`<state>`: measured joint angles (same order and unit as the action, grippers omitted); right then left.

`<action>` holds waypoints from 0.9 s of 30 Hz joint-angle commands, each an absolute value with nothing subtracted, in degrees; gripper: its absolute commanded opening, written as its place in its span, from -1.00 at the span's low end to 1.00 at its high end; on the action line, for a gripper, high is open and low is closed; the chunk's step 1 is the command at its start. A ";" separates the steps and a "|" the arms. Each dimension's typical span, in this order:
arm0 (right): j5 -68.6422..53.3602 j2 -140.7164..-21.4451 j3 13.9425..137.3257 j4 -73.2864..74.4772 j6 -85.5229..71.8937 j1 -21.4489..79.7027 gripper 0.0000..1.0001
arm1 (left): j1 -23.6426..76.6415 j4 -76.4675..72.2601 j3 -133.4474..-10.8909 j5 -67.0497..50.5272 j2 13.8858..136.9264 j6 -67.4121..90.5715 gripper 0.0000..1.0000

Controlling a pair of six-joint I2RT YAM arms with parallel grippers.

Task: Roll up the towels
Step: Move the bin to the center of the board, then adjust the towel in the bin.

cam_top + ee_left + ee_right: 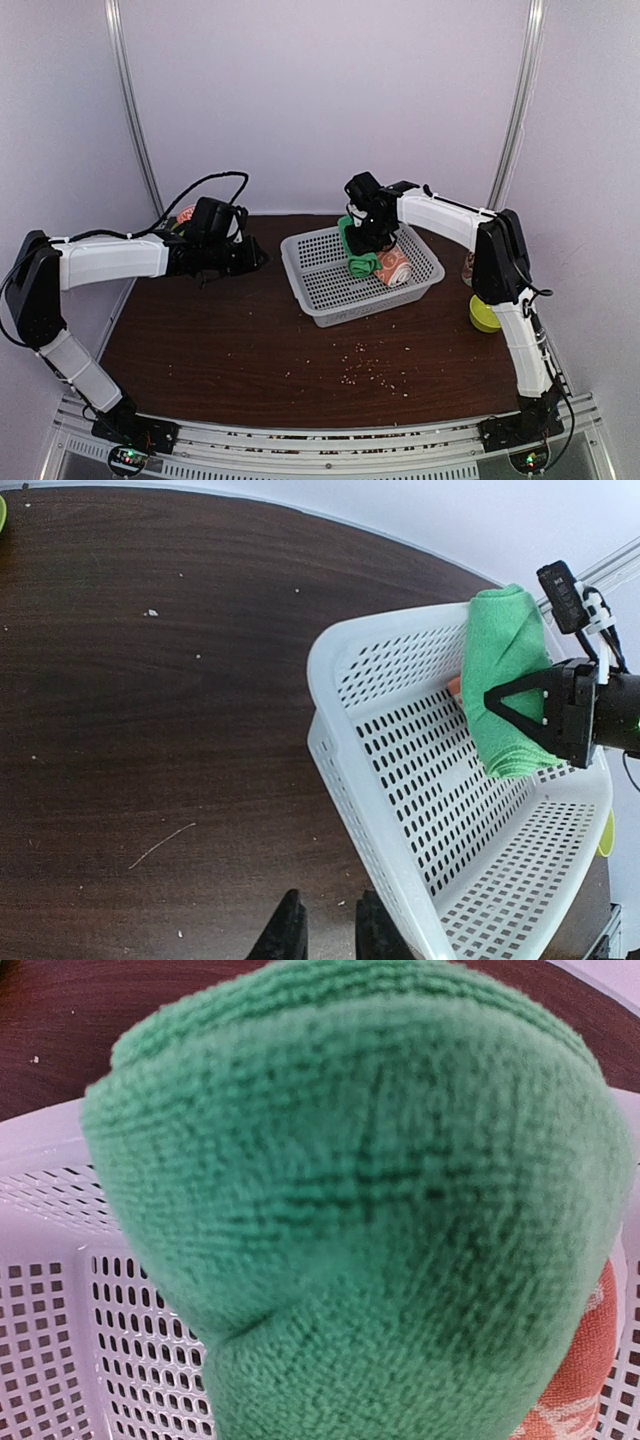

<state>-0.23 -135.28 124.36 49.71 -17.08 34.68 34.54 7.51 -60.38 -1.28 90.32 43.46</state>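
Green towel [500,650] is held rolled by right gripper [364,238] over basket [300,262]; peach towel [394,266] lies rolled inside. Only set-down is judged outstanding; left gripper [328,935] slightly parted, empty.

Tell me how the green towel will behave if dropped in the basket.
Probably soft and light: the green towel bulges plushly around the right hand. Its roll looks loose, so it may partly unroll. Likely to settle against the peach towel in the basket rather than roll away.
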 commanded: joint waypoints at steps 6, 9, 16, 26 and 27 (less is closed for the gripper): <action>-0.93 -133.55 121.73 52.14 -14.24 35.22 -1.00 | 34.03 5.85 -61.62 -3.00 91.91 42.45 -0.63; -1.19 -126.47 112.74 45.00 -15.51 35.68 -1.00 | 34.04 5.06 -60.85 -2.99 91.35 42.63 -0.63; -4.50 -122.60 114.14 46.04 -16.93 36.58 -1.00 | 34.03 4.64 -60.15 -3.64 90.82 43.27 -0.63; -7.39 -127.05 116.12 51.06 -15.28 37.62 -1.00 | 34.06 4.13 -59.02 -4.02 90.82 43.60 -0.63; -7.16 -127.55 116.11 51.61 -15.08 37.68 -1.00 | 34.06 4.05 -59.04 -4.25 91.06 43.59 -0.63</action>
